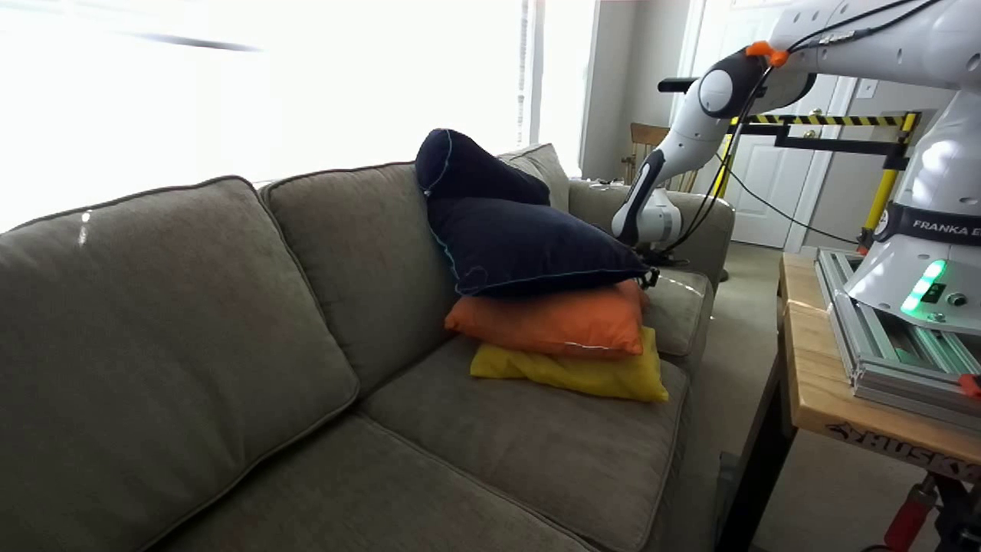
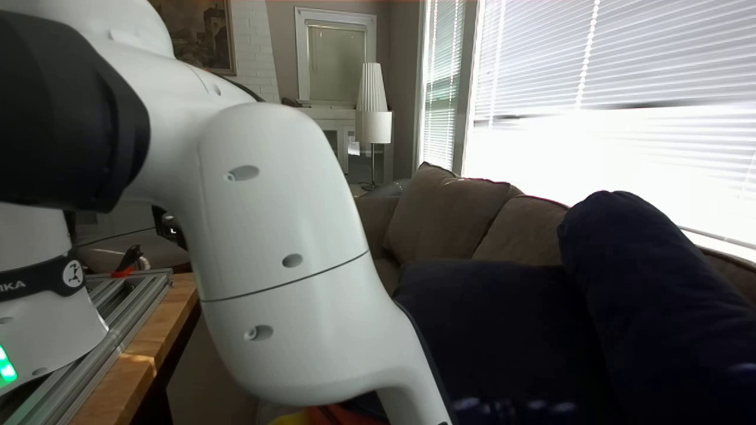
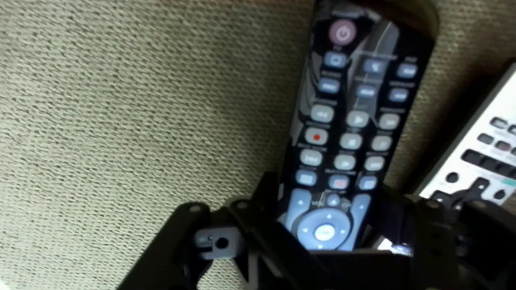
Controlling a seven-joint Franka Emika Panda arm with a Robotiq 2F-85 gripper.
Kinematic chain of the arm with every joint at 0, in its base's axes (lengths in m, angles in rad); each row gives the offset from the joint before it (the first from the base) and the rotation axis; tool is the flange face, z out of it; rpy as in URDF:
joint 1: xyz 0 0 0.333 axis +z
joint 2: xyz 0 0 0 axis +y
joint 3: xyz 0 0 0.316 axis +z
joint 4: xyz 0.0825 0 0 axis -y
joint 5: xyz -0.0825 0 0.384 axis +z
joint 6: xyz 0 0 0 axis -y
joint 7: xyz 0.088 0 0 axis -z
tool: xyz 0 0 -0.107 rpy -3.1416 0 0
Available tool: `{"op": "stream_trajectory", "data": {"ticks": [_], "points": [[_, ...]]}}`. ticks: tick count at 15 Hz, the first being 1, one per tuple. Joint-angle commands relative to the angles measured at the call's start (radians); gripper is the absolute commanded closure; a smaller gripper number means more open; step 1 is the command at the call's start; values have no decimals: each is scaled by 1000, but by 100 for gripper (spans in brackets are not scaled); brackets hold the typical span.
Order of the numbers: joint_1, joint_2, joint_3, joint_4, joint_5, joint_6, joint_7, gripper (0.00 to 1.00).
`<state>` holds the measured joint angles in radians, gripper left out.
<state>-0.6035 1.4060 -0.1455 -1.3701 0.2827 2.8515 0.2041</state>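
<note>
In the wrist view the end effector (image 3: 328, 189) is grasping a black remote (image 3: 344, 133), its fingers (image 3: 267, 187) set against the two long sides close to the ring of arrow keys (image 3: 323, 228). The remaining length of the remote stretches ahead of the end effector, with a reddish power button (image 3: 342, 32) toward the far end. Whether the remote touches the woven sofa (image 3: 133, 121) beneath it cannot be told. Just to the right of the end effector lies a white remote (image 3: 483, 149), slanted, partly covered by the end effector and cut off by the frame edge.

In an exterior view the end effector is mostly hidden behind the corner of a navy pillow (image 1: 529, 245), near the armrest (image 1: 701, 222). Right beside the end effector, that pillow lies on an orange pillow (image 1: 552, 322), with a yellow pillow (image 1: 575, 372) lowest. A second navy pillow (image 1: 479, 172) leans on the backrest, higher than the end effector. The robot's base (image 1: 912, 268) stands on a table (image 1: 812, 376), well apart from the end effector.
</note>
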Motion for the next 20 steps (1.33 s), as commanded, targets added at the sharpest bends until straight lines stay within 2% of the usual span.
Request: {"op": "stream_trajectory", "data": {"ticks": [1, 8, 12, 19, 20], "points": [[-22, -63, 46, -36, -1, 9, -54, 74], [-18, -209, 88, -153, -6, 46, -111, 74], [-12, -328, 102, -274, 1, 56, -158, 74], [-37, -556, 181, -508, 7, 77, -248, 74], [-23, -598, 172, -543, 3, 68, -246, 74]]}}
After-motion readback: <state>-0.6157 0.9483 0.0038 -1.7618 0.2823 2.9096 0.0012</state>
